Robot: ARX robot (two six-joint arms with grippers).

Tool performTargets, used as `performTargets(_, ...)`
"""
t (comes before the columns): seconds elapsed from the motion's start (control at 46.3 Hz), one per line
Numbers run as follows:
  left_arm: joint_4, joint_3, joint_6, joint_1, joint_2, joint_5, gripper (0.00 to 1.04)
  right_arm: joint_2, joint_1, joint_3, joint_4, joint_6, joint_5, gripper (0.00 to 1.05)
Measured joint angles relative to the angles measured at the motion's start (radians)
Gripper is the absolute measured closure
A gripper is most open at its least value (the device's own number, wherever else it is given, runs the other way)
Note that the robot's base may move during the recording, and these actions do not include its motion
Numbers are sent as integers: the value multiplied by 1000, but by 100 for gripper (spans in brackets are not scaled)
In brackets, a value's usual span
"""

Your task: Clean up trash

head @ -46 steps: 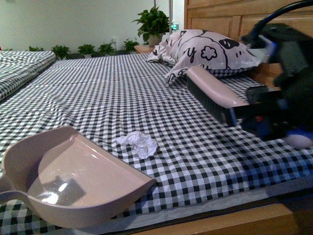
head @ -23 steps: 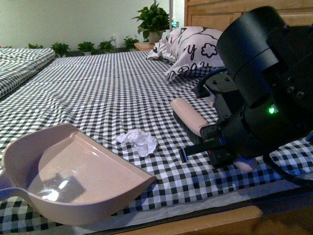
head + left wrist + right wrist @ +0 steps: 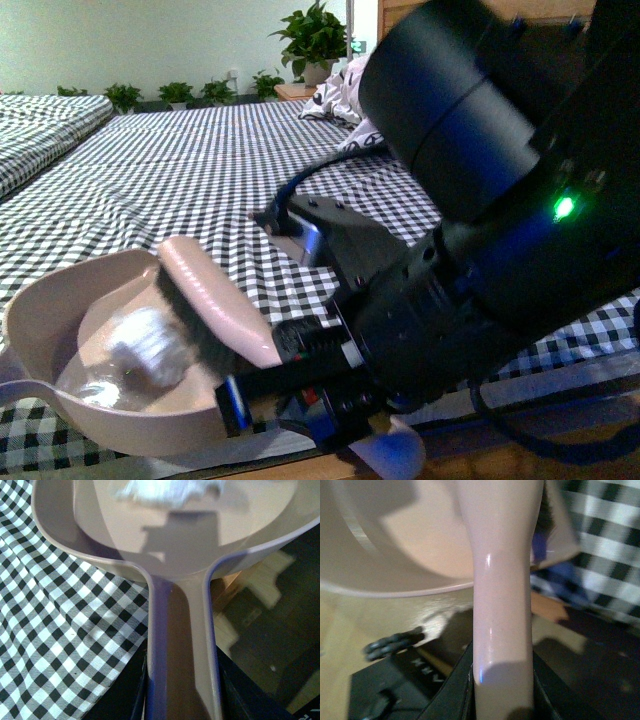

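The pinkish-beige plastic dustpan [image 3: 60,330] holds the small crumpled white wad of trash [image 3: 145,345]. The right gripper [image 3: 502,700] clamps the pink-handled black-bristled brush [image 3: 215,310]; the left gripper [image 3: 182,700] clamps the dustpan's handle.

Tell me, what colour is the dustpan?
Pinkish-beige; the dustpan shows best in the front view.

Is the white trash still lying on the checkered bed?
No, the trash sits inside the dustpan, with the brush right beside it.
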Motion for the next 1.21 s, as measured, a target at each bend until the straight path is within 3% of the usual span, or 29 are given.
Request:
performTargets(0.086, 0, 0, 0, 0, 0, 0, 77, -43, -8, 17, -19, -16, -47, 84)
performTargets(0.432, 2, 0, -3, 0, 0, 2, 77, -130, -167, 18, 90, -16, 98, 84)
performTargets(0.519, 177, -57, -132, 12, -19, 27, 77, -199, -216, -12, 129, -8, 93, 84)
performTargets(0.627, 249, -60, -261, 28, -53, -1, 77, -275, -275, -46, 152, 5, 66, 84)
performTargets(0.8, 274, -26, -508, 64, -146, -137, 77, -452, -464, -134, 178, 46, -10, 84)
performTargets(0.929, 245, 19, -628, 61, -243, -266, 77, -580, -529, -173, 186, 105, -56, 84)
performTargets(1.059, 200, 30, -686, -14, -380, -405, 77, -724, -545, -188, 191, 166, -72, 84)
performTargets(1.21, 179, 26, -689, -167, -520, -593, 77, -841, -545, -198, 196, 194, -37, 84)
